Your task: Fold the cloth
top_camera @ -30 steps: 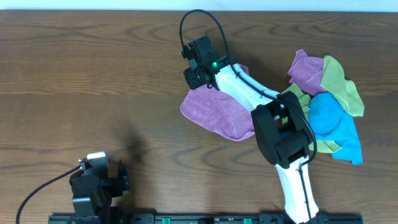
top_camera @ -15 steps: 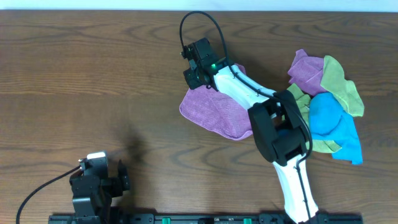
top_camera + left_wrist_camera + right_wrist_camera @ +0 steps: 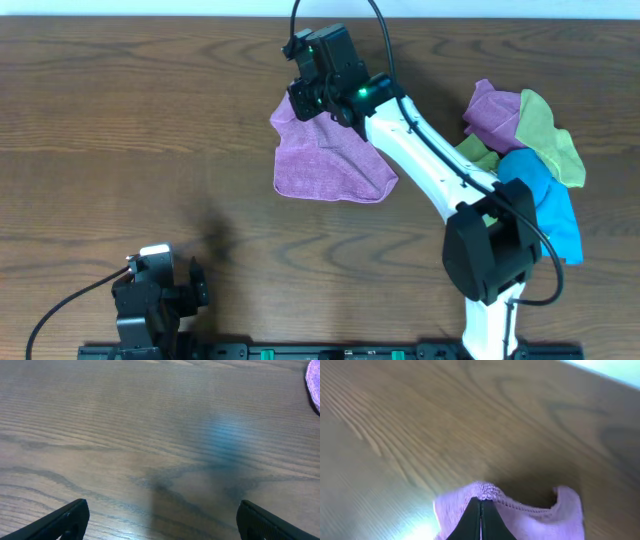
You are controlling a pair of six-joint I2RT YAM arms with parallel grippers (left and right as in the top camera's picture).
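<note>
Lifting the purple cloth (image 3: 325, 160) upward, I keep the right gripper (image 3: 303, 103) clenched on its edge. That edge is off the table now.

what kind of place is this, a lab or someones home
Probably a robotics lab bench: a left arm and a right arm mounted at the edge of a wood-grain table, plus a pile of coloured cloths, likely set out for practice.
</note>
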